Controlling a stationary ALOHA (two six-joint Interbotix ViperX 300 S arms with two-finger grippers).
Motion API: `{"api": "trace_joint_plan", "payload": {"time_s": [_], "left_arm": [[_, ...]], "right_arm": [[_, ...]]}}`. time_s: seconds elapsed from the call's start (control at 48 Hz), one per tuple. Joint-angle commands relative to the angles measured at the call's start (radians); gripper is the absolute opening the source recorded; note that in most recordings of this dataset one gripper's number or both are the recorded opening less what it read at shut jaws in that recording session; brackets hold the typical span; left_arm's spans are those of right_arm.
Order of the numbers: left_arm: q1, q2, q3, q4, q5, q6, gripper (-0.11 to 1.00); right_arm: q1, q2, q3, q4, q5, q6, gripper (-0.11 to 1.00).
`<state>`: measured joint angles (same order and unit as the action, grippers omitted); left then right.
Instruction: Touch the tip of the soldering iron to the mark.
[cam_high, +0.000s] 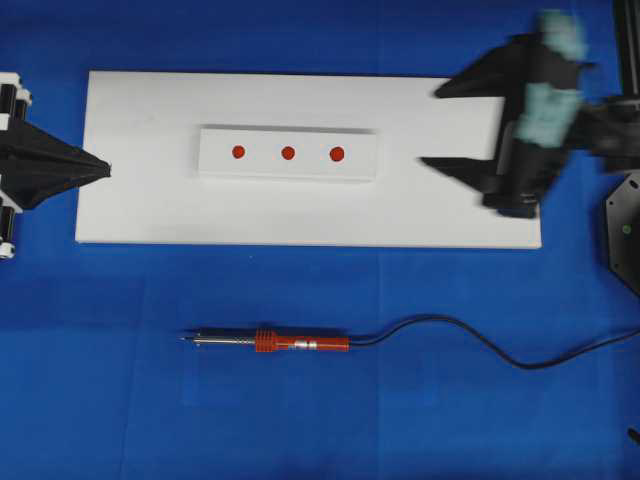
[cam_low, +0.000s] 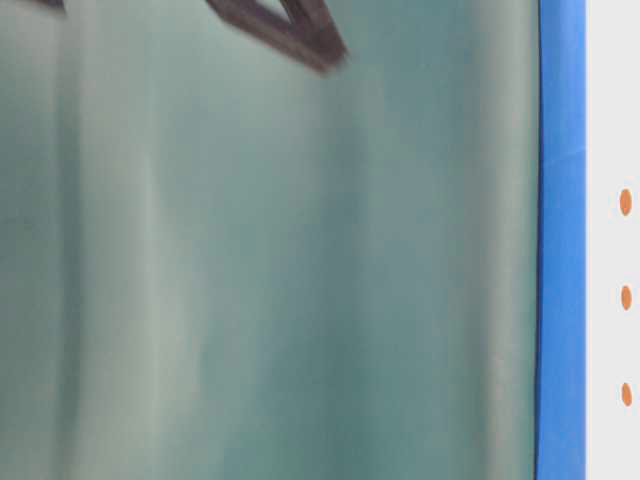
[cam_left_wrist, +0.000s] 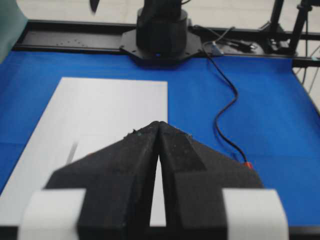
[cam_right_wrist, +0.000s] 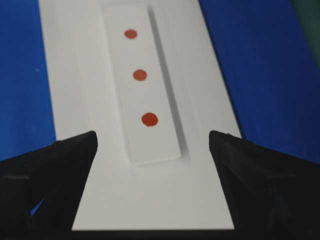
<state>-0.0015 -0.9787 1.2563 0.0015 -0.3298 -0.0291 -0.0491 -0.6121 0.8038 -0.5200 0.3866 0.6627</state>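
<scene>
Under everything you have the blue counter (cam_high: 90, 400), and on its far half lies a large white board (cam_high: 150, 210). A smaller raised white strip (cam_high: 260, 165) sits in the middle of that board, carrying three red dots (cam_high: 288, 153) in a row.

At the right end of the board your right pincer (cam_high: 432, 125) hangs with its jaws spread wide, holding nothing; it is smeared with blur in the overhead view. From its own wrist camera you look between its two black fingers (cam_right_wrist: 55, 170) straight down the strip, and nothing stands between them and the dots.

Your left pincer (cam_high: 108, 168) points in over the left edge of the board with its jaws pressed together, empty. In the left wrist view it covers most of the strip.

The soldering iron (cam_high: 270, 342) lies flat on the bare counter in front of the board, well apart from both pincers and from the dots. Its orange-red handle has a ribbed collar, a silver shaft runs to the left, and the dark tip (cam_high: 184, 338) is too small to make out clearly. Its black cord (cam_high: 470, 340) snakes off the right edge.

The table-level view is mostly filled by a blurred green surface, with only the dots at its right edge.
</scene>
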Motion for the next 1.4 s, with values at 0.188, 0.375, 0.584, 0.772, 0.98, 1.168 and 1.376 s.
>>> {"api": "trace_joint_plan", "payload": {"time_s": [0.188,0.375,0.584,0.772,0.98,1.168,1.376], "left_arm": [[-0.002,0.003,-0.011,0.002,-0.011,0.002,0.00],[-0.002,0.005,-0.011,0.002,-0.014,0.002,0.00],[-0.002,0.003,-0.011,0.002,-0.014,0.002,0.00],[-0.002,0.006,-0.009,0.002,-0.014,0.002,0.00],[-0.002,0.009,-0.009,0.000,-0.014,0.002,0.00],[-0.002,0.009,-0.009,0.000,-0.014,0.002,0.00],[-0.002,0.009,-0.011,0.002,-0.014,0.002,0.00]], "right_arm": [[-0.002,-0.310,0.169,-0.006,-0.014,-0.005,0.87],[-0.002,-0.449,0.285,-0.005,-0.034,-0.003,0.87],[-0.002,-0.480,0.383,-0.002,-0.127,0.000,0.87],[-0.006,-0.456,0.433,-0.002,-0.199,0.005,0.84],[-0.012,-0.428,0.449,0.003,-0.241,0.008,0.83],[-0.020,-0.419,0.453,0.006,-0.259,0.008,0.83],[-0.021,-0.420,0.453,0.006,-0.259,0.008,0.83]]}}
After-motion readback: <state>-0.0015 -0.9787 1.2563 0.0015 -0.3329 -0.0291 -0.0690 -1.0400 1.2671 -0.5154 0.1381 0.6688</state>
